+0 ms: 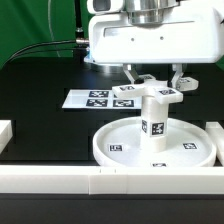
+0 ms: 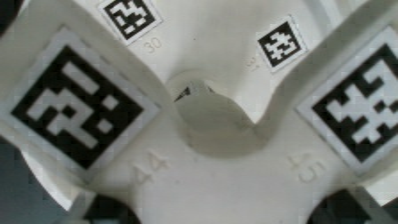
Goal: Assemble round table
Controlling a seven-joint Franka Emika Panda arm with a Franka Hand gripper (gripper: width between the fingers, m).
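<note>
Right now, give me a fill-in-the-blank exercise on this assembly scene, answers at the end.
1. The cylinder leg stands ____ in the middle of the round disc.
2. The cross-shaped foot sits on the ____ of the leg, under the gripper.
3. The marker board lies ____ the disc in the exterior view.
4. The table surface is ____ in colour.

Answers: upright; top; behind; black

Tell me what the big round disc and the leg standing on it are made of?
The round disc looks like white plastic: smooth, evenly coloured, with a moulded raised rim and slightly matte surface. The leg looks like the same plain white plastic. Their black-and-white tags seem to be printed stickers, probably paper, though that is hard to tell.
</note>
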